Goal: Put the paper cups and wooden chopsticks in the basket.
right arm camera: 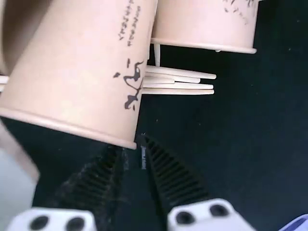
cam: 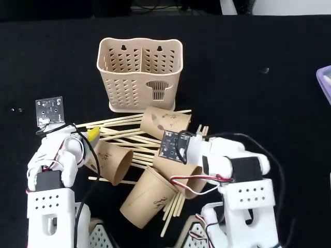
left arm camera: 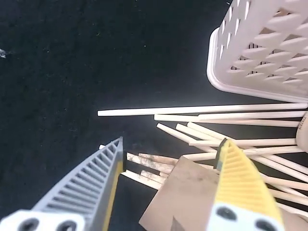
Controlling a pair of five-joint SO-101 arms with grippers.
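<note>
Black desk [cam: 258, 103] all round: a beige perforated plastic basket [cam: 139, 77] stands upright at the back, with 4 brown paper cups [cam: 150, 199] tipped over among pale wooden chopsticks [cam: 121, 121] just in front. The left hand [left arm camera: 172, 142] is spread over 1 cup. The right hand [right arm camera: 130, 142] looks nearly pressed together at another's rim. A hard squeeze could crush a cup or snag sticks.
</note>
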